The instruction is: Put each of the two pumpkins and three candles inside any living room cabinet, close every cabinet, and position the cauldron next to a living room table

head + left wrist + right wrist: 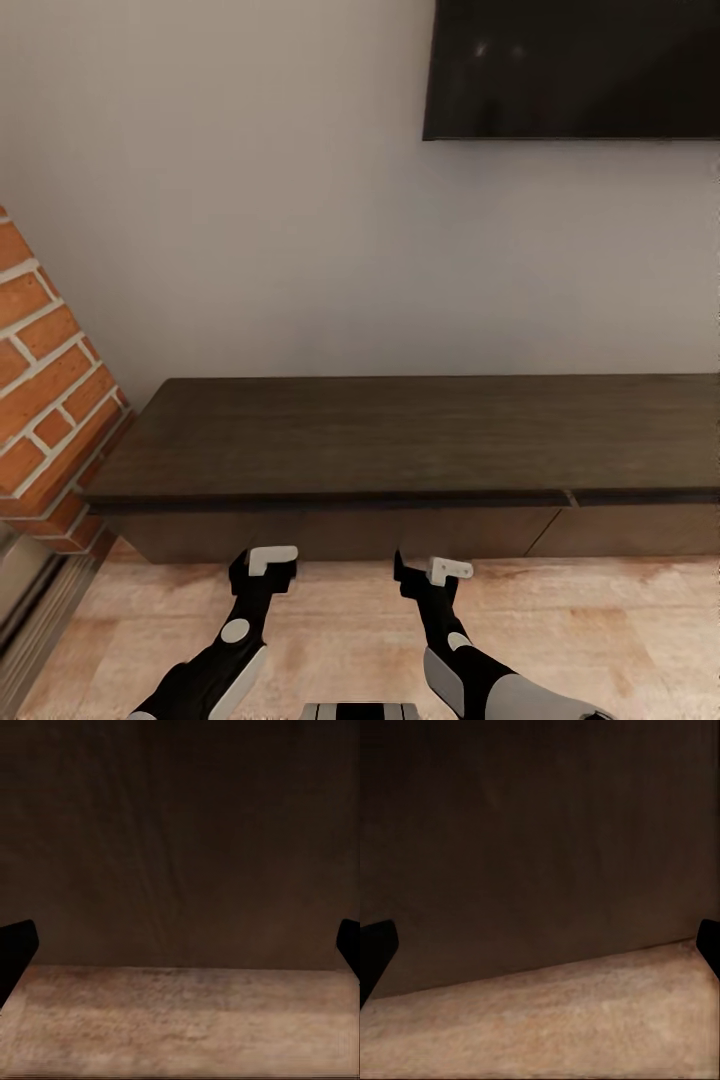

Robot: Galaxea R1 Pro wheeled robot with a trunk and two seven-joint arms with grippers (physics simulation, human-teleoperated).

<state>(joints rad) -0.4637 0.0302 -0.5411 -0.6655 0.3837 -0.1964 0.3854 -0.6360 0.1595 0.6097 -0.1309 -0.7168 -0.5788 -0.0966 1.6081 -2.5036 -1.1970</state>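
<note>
Both spread claws, left [262, 572] and right [425, 574], face the closed cabinet [400, 440].

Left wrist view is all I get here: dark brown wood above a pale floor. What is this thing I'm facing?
Observer: A long, low cabinet against a white wall; its flat top is bare.
Operator: Anything hanging above it?
Observer: A dark television screen on the wall, toward the robot's right.
Operator: And to the other side?
Observer: A red brick wall meets the cabinet's left end.
Operator: Are both hands empty?
Observer: Yes, the left gripper and right gripper hang open before the cabinet's front.
</note>
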